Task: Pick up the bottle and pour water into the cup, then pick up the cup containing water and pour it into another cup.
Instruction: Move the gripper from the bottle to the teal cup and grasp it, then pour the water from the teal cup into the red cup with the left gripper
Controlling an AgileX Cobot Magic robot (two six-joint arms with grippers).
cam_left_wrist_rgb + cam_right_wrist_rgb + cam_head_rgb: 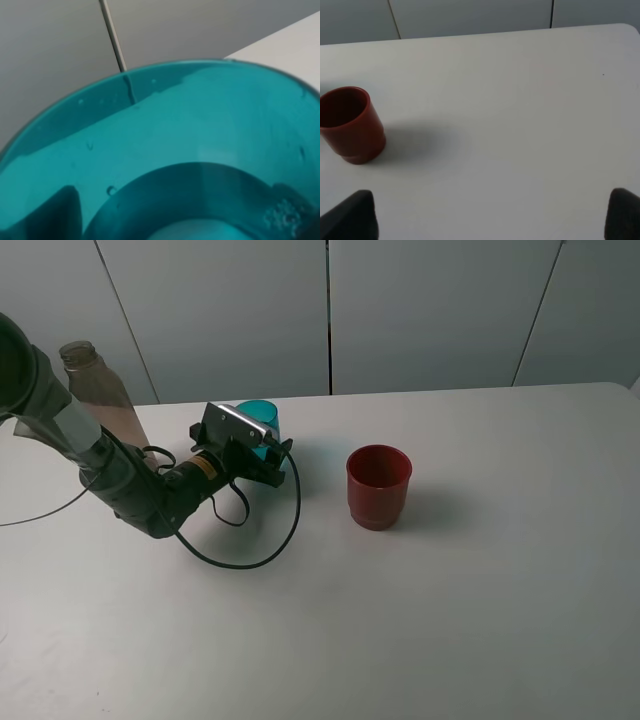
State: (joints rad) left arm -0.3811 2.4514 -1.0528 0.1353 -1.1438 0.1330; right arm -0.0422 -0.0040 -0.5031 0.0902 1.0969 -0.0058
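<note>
At far left the bottle [88, 388] stands upright on the surface [480, 600], partly behind the left arm; next, the left end effector [268, 453] sits right against the teal cup [262, 412], which fills the left wrist view, droplets on its wall; whether the jaws actually grip it I cannot tell; the red cup [378, 485] stands upright near the middle, apart from the teal one; the right end effector [487, 217] is spread wide, holding nothing.
</note>
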